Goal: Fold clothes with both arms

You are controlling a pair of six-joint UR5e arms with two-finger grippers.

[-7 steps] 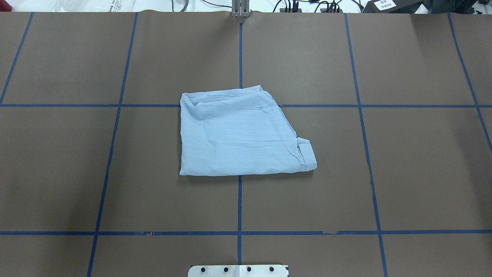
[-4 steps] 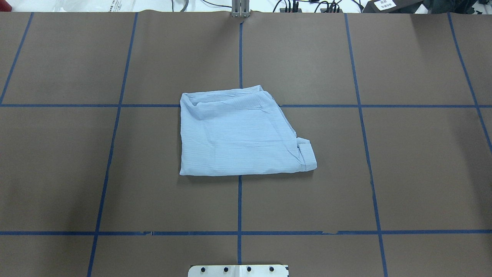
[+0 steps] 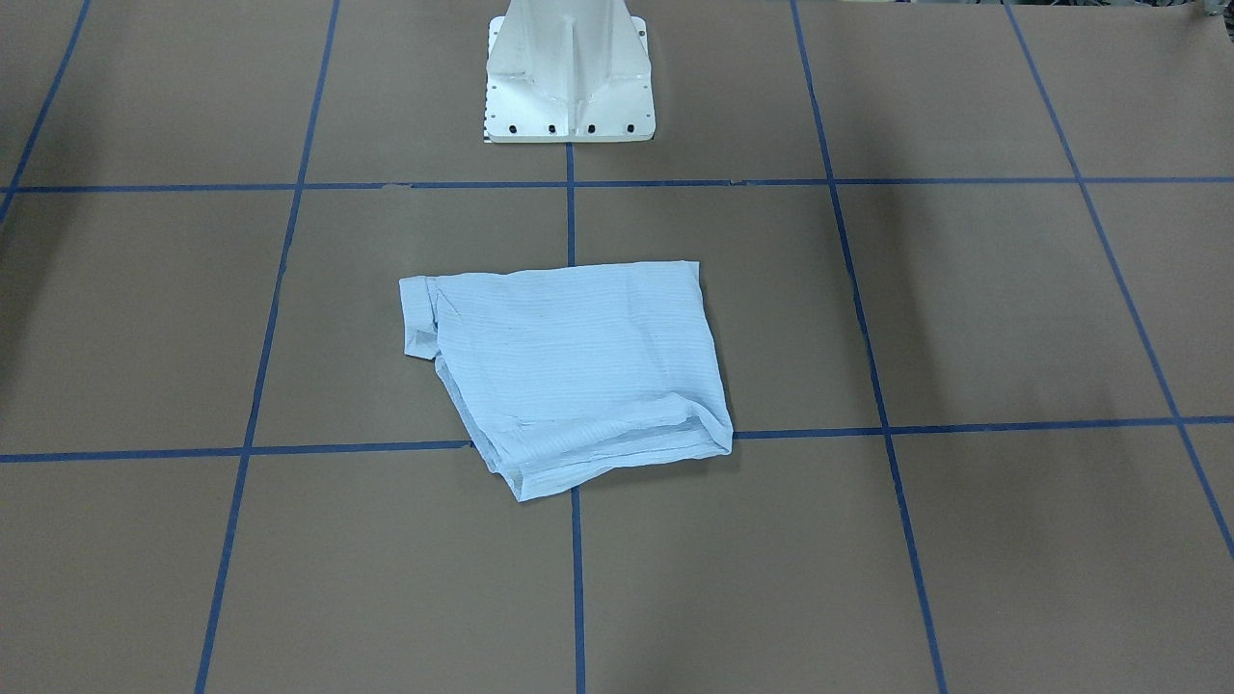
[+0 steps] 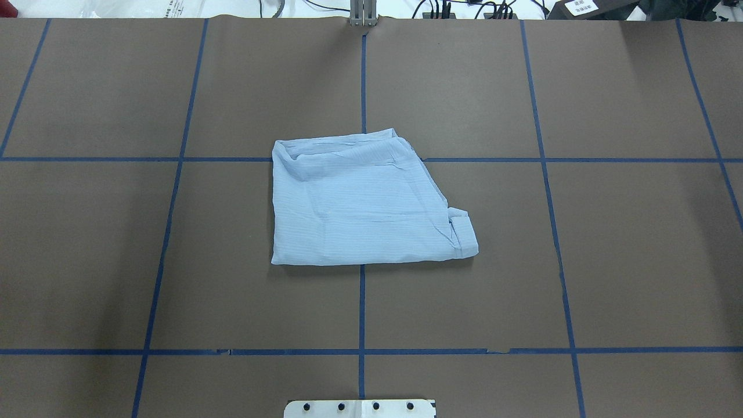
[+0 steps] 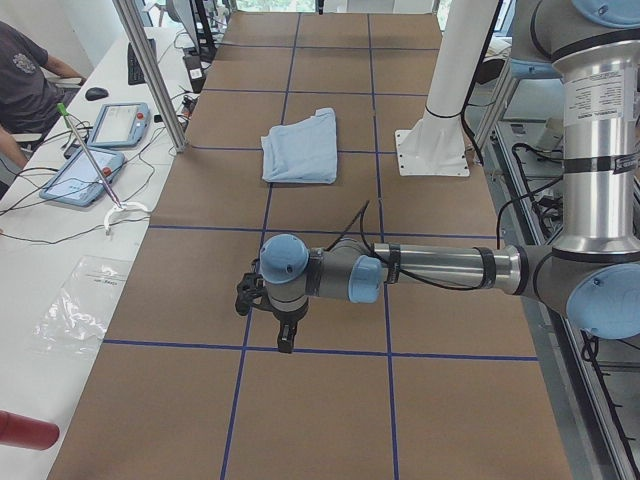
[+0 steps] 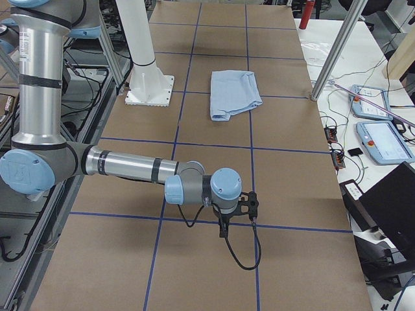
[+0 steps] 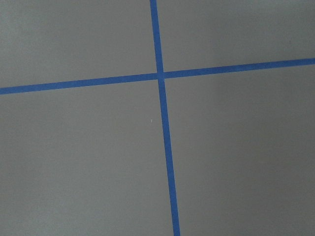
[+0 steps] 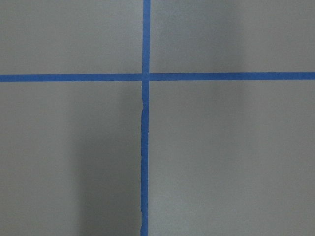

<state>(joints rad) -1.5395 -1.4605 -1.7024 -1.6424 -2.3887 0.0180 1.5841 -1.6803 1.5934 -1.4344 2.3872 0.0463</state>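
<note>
The clothes are one light blue shirt (image 4: 360,209), folded into a rough square and lying flat at the table's middle, with a small cuff sticking out at one corner (image 3: 418,318). It also shows far off in both side views (image 5: 300,148) (image 6: 235,94). Neither arm reaches it. The left arm lies low over the table's left end, its gripper (image 5: 285,340) pointing down at bare cover. The right gripper (image 6: 224,230) hangs the same way at the right end. I cannot tell whether either is open or shut. Both wrist views show only brown cover and blue tape.
The white pedestal base (image 3: 569,77) stands at the robot's edge behind the shirt. Blue tape lines (image 4: 362,302) divide the brown table cover. On the operators' desk are tablets (image 5: 90,150) and cables, with a seated person (image 5: 25,80) beside it. A metal post (image 6: 337,52) rises at the far edge.
</note>
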